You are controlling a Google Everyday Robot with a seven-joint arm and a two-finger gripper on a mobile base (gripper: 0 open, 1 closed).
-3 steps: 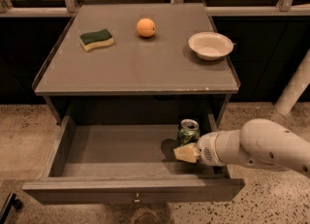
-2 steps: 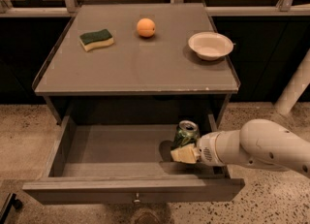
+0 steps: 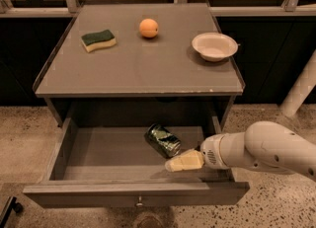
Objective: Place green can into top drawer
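The green can [image 3: 163, 140] lies tipped on its side on the floor of the open top drawer [image 3: 98, 150], right of centre, with its top pointing to the back left. My gripper [image 3: 180, 163] is inside the drawer just in front and to the right of the can, low over the drawer floor. It is open and holds nothing; its pale fingers [image 3: 185, 161] sit close to the can's lower end. The drawer front with its small knob [image 3: 140, 202] is pulled out towards the camera.
On the table top [image 3: 138, 69] are a green and yellow sponge [image 3: 98, 40] at the back left, an orange fruit [image 3: 148, 27] at the back centre and a white bowl [image 3: 214, 46] at the right. My white arm [image 3: 266, 148] reaches in from the right over the drawer's right side.
The can stood upright in my gripper before. Now it is let go, has tipped over to the left and lies on the drawer floor. The gripper has stayed almost in place.
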